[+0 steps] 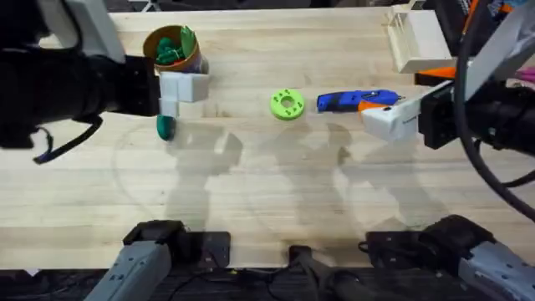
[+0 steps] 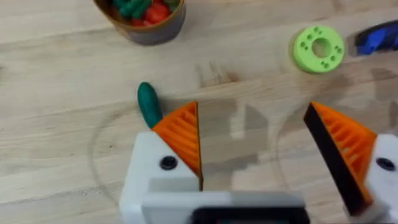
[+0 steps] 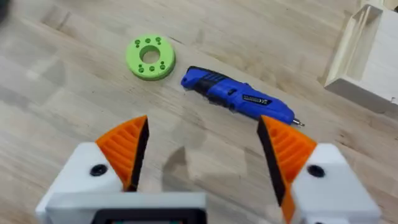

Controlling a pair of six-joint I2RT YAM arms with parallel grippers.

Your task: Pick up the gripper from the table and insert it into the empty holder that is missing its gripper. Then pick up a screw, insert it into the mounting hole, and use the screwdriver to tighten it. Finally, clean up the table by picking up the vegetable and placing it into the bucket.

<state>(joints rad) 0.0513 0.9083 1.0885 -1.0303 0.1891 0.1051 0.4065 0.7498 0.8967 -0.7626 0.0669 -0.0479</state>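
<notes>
The dark green vegetable (image 1: 165, 127) lies on the table in front of the tan bucket (image 1: 171, 50), which holds green and red toy pieces. My left gripper (image 1: 178, 99) hovers over it, open; in the left wrist view the vegetable (image 2: 148, 104) lies just outside one orange pad (image 2: 180, 134), not between the fingers. The blue screwdriver (image 1: 355, 100) lies right of centre. My right gripper (image 3: 202, 124) is open and empty, just short of the screwdriver (image 3: 236, 99). The loose gripper, the holder and the screw are out of view.
A round lime-green disc (image 1: 287, 104) lies between the vegetable and the screwdriver. A pale wooden box (image 1: 414, 38) stands at the back right. Bare wooden tabletop (image 1: 267, 192) stretches across the front half.
</notes>
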